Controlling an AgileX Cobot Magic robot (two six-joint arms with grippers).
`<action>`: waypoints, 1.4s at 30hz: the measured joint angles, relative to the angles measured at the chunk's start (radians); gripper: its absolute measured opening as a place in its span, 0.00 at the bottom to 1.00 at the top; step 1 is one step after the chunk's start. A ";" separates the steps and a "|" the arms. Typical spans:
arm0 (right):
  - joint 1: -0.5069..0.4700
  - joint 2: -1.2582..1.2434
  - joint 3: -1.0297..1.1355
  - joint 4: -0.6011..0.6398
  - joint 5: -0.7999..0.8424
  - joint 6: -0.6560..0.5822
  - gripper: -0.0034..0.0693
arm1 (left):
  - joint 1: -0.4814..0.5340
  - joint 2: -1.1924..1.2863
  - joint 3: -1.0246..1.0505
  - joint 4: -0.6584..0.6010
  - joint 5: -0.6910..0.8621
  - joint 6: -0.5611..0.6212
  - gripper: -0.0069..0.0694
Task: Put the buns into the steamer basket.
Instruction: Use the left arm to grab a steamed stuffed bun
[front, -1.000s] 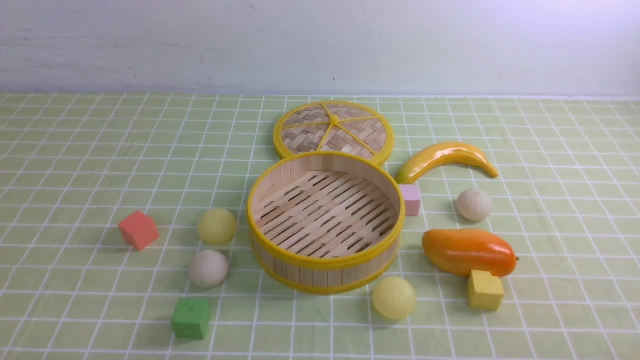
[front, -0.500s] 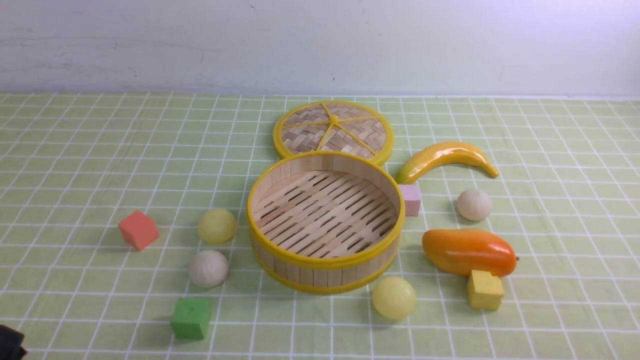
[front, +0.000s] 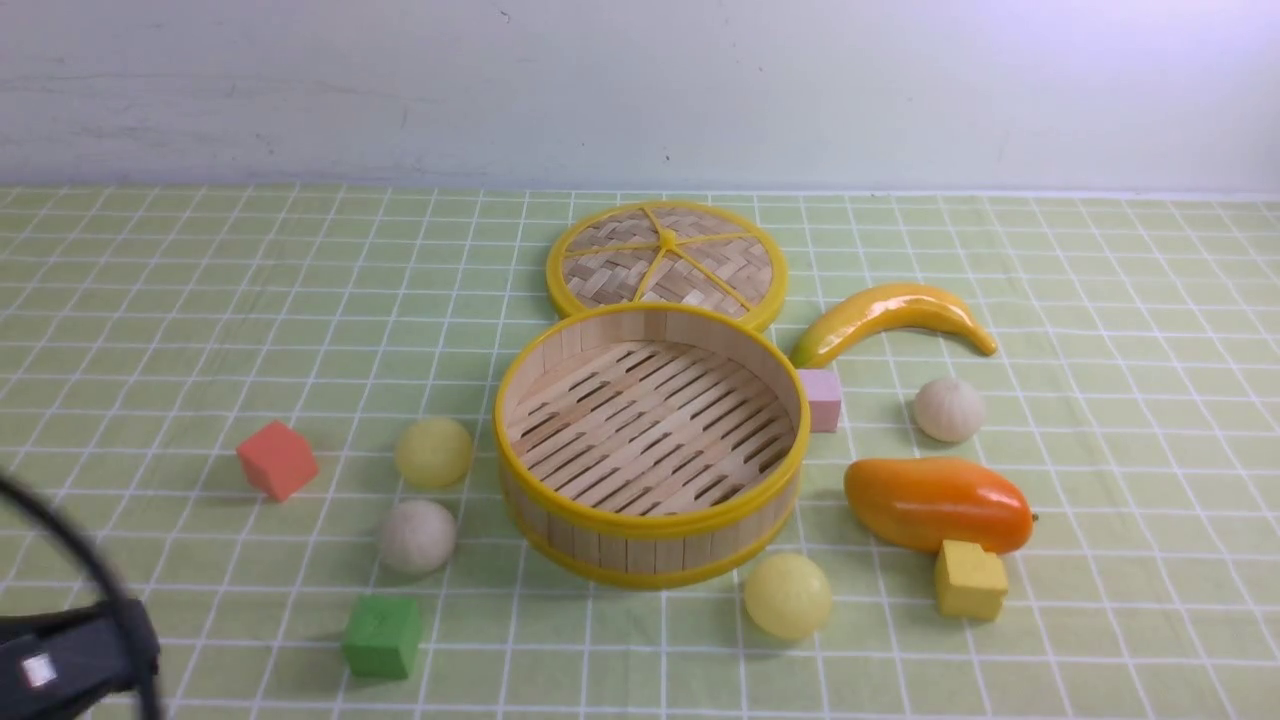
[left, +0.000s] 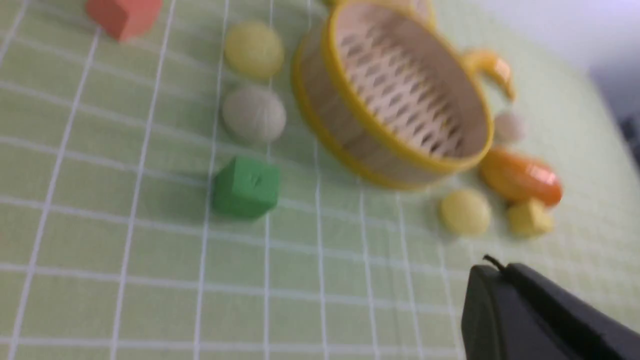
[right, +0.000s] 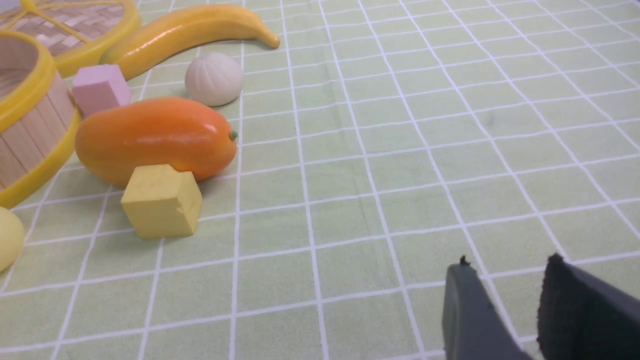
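All four buns (front: 433, 452) lie on the worktop around the empty basket (front: 650, 527). The left claw (front: 90, 655) is shut and empty, and the right claw (right: 507, 265) is slightly parted and empty. If the left reaches in without opening, it could roll the off-white bun (front: 417, 536) away.

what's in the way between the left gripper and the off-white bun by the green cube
Nothing squarely. Bare cloth lies between the left gripper and the off-white bun; the green cube sits just nearer the robot than the bun, beside that line.

Empty basket (front: 640, 555) stands upright mid-table, four round buns (front: 433, 452) (front: 417, 536) (front: 787, 596) (front: 948, 409) lying outside it, two left, two right.
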 joint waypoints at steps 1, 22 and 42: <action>0.000 0.000 0.000 0.000 0.000 0.000 0.35 | 0.000 0.076 -0.036 0.010 0.049 0.027 0.07; 0.000 0.000 0.000 0.000 0.000 0.000 0.37 | -0.320 0.981 -0.520 0.436 -0.007 -0.109 0.07; 0.000 0.000 0.000 0.000 0.000 0.000 0.38 | -0.241 1.274 -0.669 0.449 -0.082 -0.059 0.52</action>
